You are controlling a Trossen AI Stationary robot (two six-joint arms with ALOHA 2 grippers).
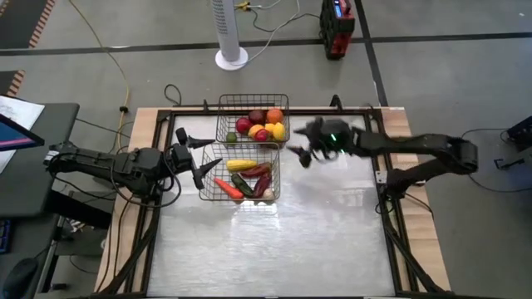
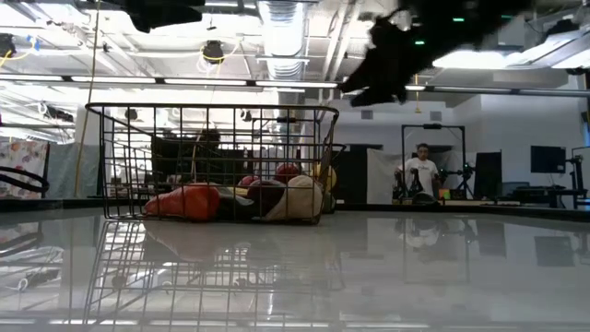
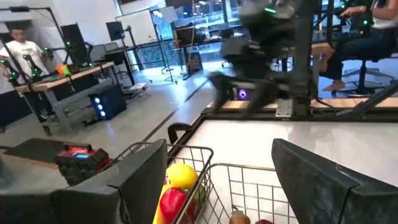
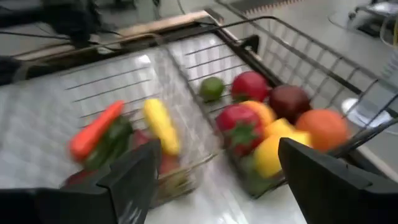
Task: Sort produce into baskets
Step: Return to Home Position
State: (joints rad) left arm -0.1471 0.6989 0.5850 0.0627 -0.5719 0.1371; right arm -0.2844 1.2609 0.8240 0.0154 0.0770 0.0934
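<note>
Black wire holds all the produce: the far basket (image 1: 253, 98), at the counter's (image 1: 274, 249) far edge, carries the round fruits (image 1: 262, 124), and the near basket (image 1: 208, 196) just beside it carries the long vegetables (image 1: 245, 176), so the sorting looks done. With no piece outside them, the right claw (image 1: 303, 154) hangs spread and empty off the baskets' right side, while the left claw (image 1: 197, 162), also spread and empty, waits toward the counter's left edge.

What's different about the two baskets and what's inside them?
The farther basket holds round fruits: red, orange, yellow, green. The nearer basket holds long vegetables, such as yellow corn and an orange carrot. The open left gripper sits beside the nearer basket; the open right gripper hangs at the baskets' other side. Both baskets are black wire and open-topped.
</note>
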